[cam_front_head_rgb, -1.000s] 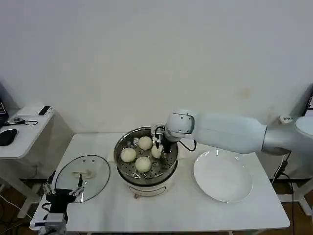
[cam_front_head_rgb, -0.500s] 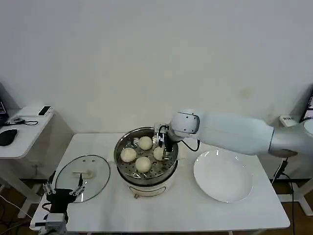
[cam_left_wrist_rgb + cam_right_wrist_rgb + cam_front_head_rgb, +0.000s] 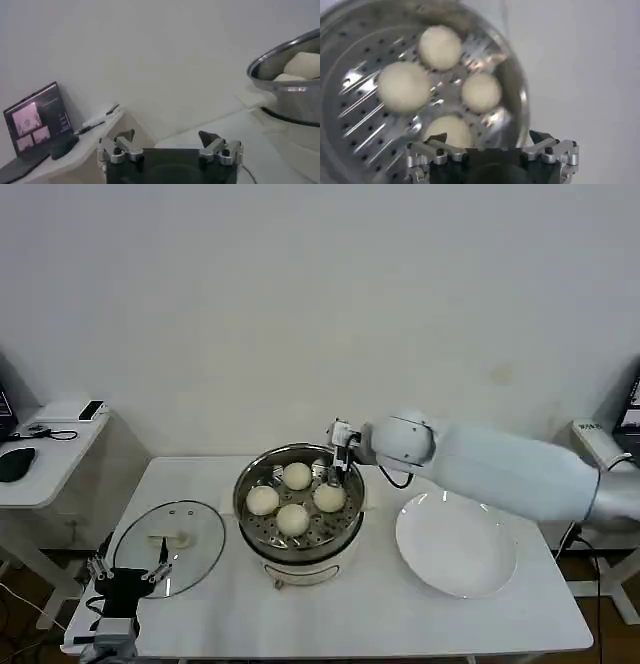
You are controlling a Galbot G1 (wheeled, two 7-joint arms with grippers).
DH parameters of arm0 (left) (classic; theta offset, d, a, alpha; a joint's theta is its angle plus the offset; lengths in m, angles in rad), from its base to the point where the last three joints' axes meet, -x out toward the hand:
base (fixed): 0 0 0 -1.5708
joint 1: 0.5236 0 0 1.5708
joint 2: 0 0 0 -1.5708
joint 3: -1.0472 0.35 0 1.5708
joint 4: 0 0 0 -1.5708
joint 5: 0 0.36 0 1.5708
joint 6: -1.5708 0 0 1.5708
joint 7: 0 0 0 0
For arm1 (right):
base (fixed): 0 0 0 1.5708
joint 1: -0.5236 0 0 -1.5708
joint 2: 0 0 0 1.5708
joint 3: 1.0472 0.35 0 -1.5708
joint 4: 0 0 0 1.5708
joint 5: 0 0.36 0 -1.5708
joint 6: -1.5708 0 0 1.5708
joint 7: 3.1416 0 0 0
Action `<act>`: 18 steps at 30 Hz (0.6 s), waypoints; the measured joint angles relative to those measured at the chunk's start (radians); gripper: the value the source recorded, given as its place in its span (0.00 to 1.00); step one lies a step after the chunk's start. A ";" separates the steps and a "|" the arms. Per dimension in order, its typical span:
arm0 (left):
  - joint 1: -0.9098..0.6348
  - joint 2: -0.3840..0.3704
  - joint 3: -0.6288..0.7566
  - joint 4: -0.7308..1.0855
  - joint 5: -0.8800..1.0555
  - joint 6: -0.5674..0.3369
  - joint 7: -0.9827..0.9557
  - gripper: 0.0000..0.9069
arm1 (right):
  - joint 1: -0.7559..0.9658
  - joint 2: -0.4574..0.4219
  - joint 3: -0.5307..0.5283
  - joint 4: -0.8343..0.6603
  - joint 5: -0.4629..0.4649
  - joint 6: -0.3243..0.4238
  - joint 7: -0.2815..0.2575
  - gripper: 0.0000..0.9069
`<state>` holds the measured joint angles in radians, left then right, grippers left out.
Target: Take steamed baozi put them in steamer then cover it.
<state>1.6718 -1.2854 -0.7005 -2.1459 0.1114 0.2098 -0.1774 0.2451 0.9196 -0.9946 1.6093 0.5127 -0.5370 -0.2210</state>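
Steamer: a round shiny stainless-steel pot with a perforated tray and a cream-white base, standing mid-way along the white surface. It serves as the landmark here.

Buns: four small round cream-white steamed baozi all lie on the tray inside the steamer, close together but each distinct.

Plate: a flat white round plate sits on the surface to the robot's right of the steamer, with no bun on it.

Cover: a round clear glass lid with a metal rim and cream-white oblong handle lies flat on the surface to the robot's left of the steamer, apart from it.

Progress: the loading step looks complete, since every bun is in the steamer. What appears left is to lift the cover and set it on the steamer.

Right arm: the white arm reaches in from the robot's right, forearm roughly level above the plate. Its right end effector hangs just above the steamer's far right rim, fingers apart and empty, pointing down over the buns.

Left arm: the left end effector waits raised at the front edge of the surface, just beside the cover, fingers spread and holding nothing.
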 measured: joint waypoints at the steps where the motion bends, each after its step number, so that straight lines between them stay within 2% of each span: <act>1: 0.001 0.001 0.000 0.004 0.000 0.000 -0.001 1.00 | -0.035 -0.008 0.037 0.008 -0.018 0.021 0.023 1.00; 5: 0.004 0.006 -0.005 0.015 0.005 -0.006 -0.006 1.00 | -0.206 -0.027 0.221 0.046 -0.100 0.103 0.099 1.00; 8: -0.001 0.009 -0.012 0.029 0.015 -0.015 -0.014 1.00 | -0.358 -0.028 0.389 0.081 -0.166 0.159 0.128 1.00; 12: -0.008 0.020 -0.022 0.053 0.061 -0.041 -0.020 1.00 | -0.586 -0.012 0.643 0.129 -0.274 0.242 0.141 1.00; 18: -0.016 0.049 -0.034 0.114 0.256 -0.101 -0.016 1.00 | -0.936 0.065 1.031 0.213 -0.395 0.364 0.130 1.00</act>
<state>1.6559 -1.2363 -0.7344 -2.0319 0.3672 0.1086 -0.1935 -0.6906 0.9842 0.0362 1.8228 0.1174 -0.1731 -0.0910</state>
